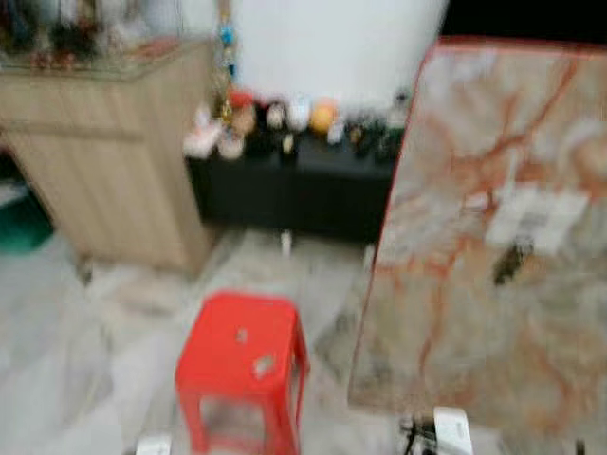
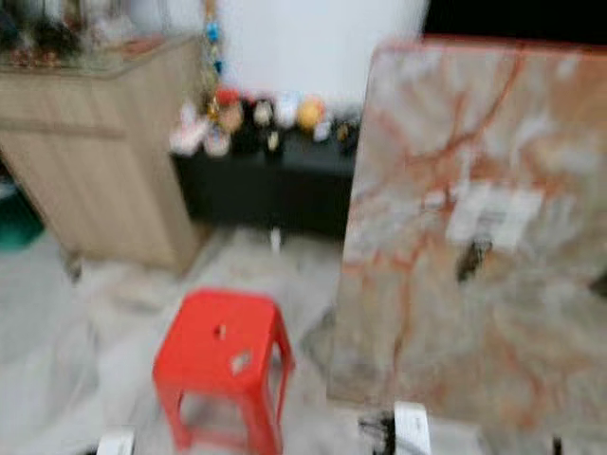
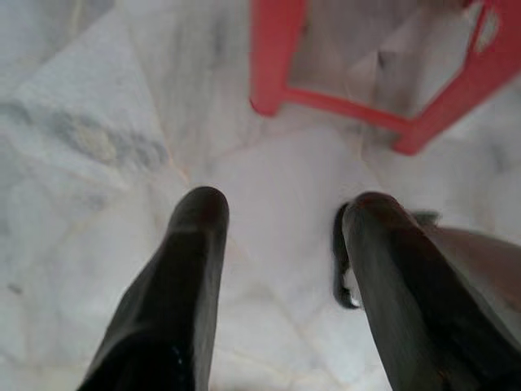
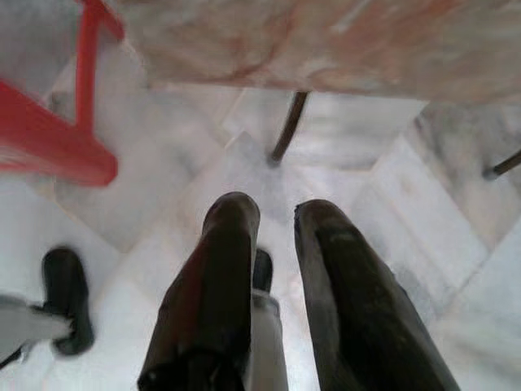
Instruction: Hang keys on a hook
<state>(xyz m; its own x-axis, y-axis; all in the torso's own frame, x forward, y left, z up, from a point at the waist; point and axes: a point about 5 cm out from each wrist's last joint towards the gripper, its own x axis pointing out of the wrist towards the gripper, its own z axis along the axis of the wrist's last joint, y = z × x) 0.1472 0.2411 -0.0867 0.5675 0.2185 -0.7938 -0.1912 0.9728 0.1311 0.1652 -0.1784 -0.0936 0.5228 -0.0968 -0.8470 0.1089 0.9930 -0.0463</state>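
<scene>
Ahead, blurred head views: a marble-patterned counter (image 1: 455, 313) with a red edge fills the right side, its top veined orange on grey. On it, toward the far right part of the top, lies a pale sheet of paper (image 1: 536, 216), and just beside the paper's near-left corner sits a small dark object (image 1: 512, 263), possibly the keys, too smeared to confirm.

Left of the counter's near-left corner stands a red plastic stool (image 1: 245, 365) on the pale marble floor (image 1: 66, 379). Beyond it, a low black cabinet (image 1: 285, 194) runs along the white wall, its top crowded with small figurines (image 1: 275, 123). A light wooden cabinet (image 1: 104, 161) stands at far left.

Left gripper (image 3: 281, 213): hangs low over the floor, pointing down, jaws released and well apart, nothing between them; the stool's red legs lie beyond the fingertips.

Right gripper (image 4: 277, 213): also low, pointing at the floor near the counter's underside and a dark thin counter leg (image 4: 286, 129); jaws slightly parted, holding nothing. The robot's black foot (image 4: 65, 297) shows on the floor near it.
</scene>
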